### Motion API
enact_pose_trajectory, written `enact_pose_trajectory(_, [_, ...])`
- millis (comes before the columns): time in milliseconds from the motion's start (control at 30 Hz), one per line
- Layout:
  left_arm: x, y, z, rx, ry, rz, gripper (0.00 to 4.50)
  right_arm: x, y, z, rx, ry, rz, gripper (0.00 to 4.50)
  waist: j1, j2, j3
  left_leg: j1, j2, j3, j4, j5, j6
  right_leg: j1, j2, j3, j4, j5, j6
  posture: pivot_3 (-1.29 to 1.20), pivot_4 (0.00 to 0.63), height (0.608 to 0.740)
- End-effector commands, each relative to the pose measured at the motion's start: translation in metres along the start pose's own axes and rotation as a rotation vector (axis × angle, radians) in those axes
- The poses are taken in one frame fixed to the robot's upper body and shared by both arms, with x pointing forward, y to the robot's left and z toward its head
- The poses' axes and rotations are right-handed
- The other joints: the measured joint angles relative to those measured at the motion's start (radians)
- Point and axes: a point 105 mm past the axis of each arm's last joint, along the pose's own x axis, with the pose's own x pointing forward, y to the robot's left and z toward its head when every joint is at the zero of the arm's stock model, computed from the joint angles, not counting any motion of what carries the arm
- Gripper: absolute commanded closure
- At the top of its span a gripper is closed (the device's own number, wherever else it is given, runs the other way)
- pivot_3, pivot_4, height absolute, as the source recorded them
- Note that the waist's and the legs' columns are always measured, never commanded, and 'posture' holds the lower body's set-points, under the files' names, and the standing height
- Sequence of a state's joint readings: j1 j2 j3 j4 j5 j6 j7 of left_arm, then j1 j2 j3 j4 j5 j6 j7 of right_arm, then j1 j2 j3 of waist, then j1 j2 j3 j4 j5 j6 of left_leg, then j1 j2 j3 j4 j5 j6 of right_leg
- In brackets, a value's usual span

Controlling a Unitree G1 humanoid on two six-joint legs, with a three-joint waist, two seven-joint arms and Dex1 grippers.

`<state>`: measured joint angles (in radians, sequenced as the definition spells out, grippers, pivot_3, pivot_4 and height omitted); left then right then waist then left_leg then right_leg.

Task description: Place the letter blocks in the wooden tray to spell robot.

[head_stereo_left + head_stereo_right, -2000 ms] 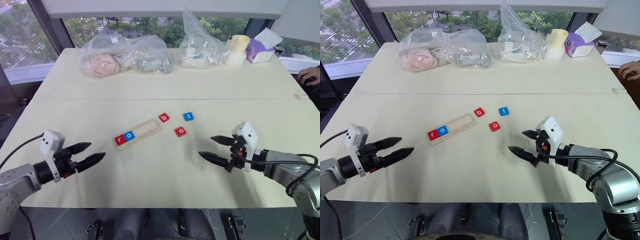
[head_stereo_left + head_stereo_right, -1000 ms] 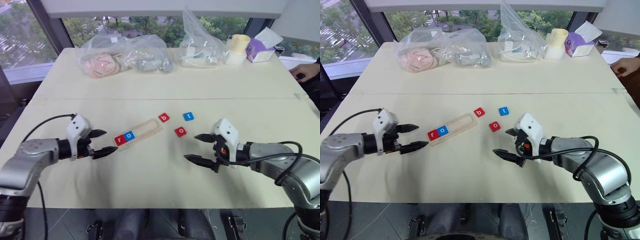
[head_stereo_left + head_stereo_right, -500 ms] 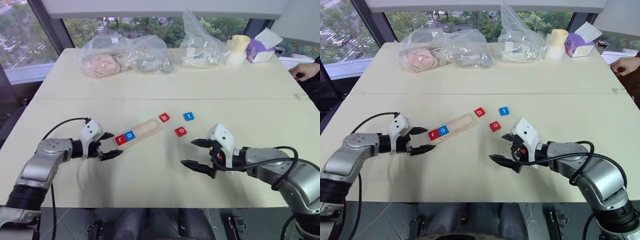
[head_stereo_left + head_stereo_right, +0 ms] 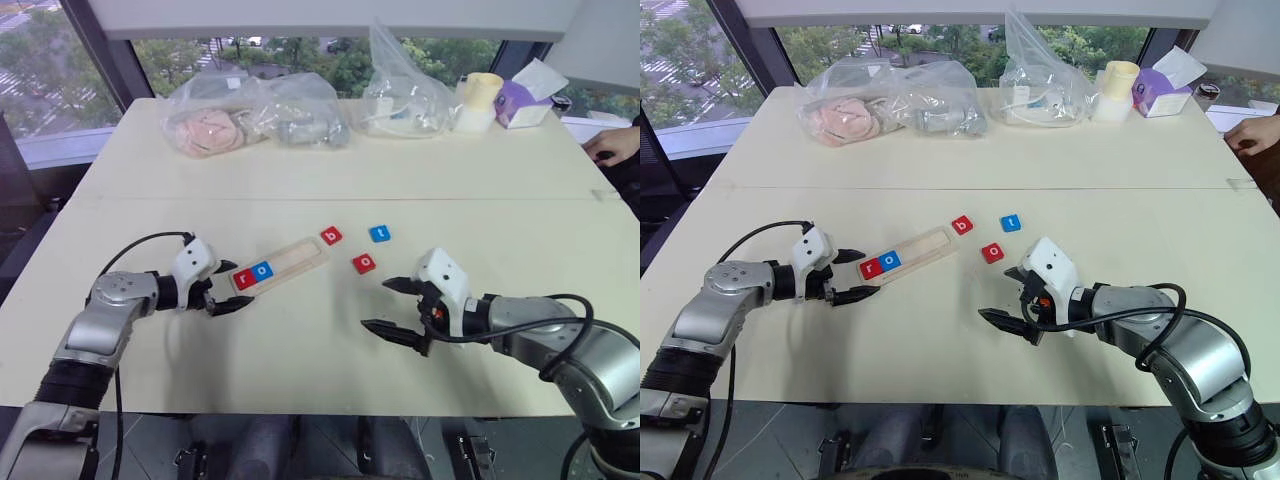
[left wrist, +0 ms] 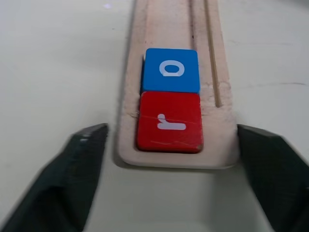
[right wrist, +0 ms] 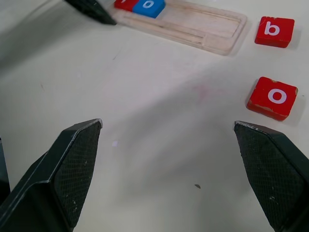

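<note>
Table (image 4: 300, 170) | left end effector (image 4: 236, 285) apart astride wooden tray (image 4: 300, 256) | right end effector (image 4: 375, 304) apart | person's hand (image 4: 610, 148) cropped

Daylight is entering through the windows (image 4: 60, 60) behind the table (image 4: 330, 170) and is lighting the tabletop evenly and brightly. Shadows beside the wooden tray (image 4: 300, 255) are staying soft and faint. The plastic bags (image 4: 250, 110) near the windows are showing small glints. In the left wrist view, the 2 fingers (image 5: 63, 183) are appearing blurred, while the tiles in the tray are appearing sharper.
</note>
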<state>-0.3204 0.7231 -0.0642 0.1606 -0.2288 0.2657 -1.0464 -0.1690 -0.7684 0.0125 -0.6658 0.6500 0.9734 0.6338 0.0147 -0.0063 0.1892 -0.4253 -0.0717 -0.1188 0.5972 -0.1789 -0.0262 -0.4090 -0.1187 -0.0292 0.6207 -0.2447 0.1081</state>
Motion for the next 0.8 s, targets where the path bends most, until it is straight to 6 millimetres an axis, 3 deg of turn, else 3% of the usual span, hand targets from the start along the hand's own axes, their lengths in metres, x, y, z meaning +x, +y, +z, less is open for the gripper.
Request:
enact_pose_trajectory(33, [0.008,-0.006,-0.015,-0.026,0.049,-0.024,1.37,-0.003,0.001,0.007,-0.036,-0.022,-0.005,0.00,0.001,0.001,0.000,0.000,0.000,0.000,0.000,0.000,0.000,0.000,0.000,0.000,0.000,0.000,0.000,0.00,0.150,0.740])
enact_pose_trajectory(267, [0.009,-0.007,-0.009,-0.001,0.018,-0.054,1.37,-0.005,-0.001,0.007,-0.037,-0.019,-0.015,0.00,0.002,0.001,-0.001,0.001,0.000,0.000,0.000,0.000,0.000,0.001,0.000,0.000,0.000,0.000,0.001,0.00,0.150,0.740])
enact_pose_trajectory(367, [0.005,-0.015,0.006,0.073,-0.011,-0.152,1.37,-0.010,-0.007,0.004,-0.024,-0.016,-0.036,0.00,0.001,0.001,-0.001,0.001,0.000,0.000,0.000,0.000,0.000,0.001,0.000,0.000,0.000,0.000,0.001,0.00,0.150,0.740])
enact_pose_trajectory(533, [0.002,-0.031,0.011,0.275,0.062,-0.335,1.37,-0.024,-0.026,-0.001,0.006,-0.033,-0.112,0.00,-0.001,0.000,-0.001,-0.001,0.000,0.002,0.000,0.000,0.000,0.000,0.000,0.000,-0.002,0.000,0.001,0.00,0.150,0.740])
enact_pose_trajectory(667, [0.015,-0.040,0.021,0.307,0.034,-0.445,1.37,-0.029,-0.033,-0.010,0.038,-0.033,-0.137,0.00,0.001,0.000,0.000,-0.001,0.000,0.002,0.000,0.000,0.001,0.000,0.000,0.000,-0.002,0.000,0.001,0.00,0.150,0.740])
enact_pose_trajectory(800, [0.030,-0.033,0.024,0.309,0.029,-0.446,1.37,-0.030,-0.032,-0.010,0.042,-0.041,-0.158,0.00,-0.001,0.000,0.000,-0.001,0.000,0.002,0.001,0.000,0.001,0.000,0.000,0.000,-0.001,0.001,0.001,0.00,0.150,0.740])
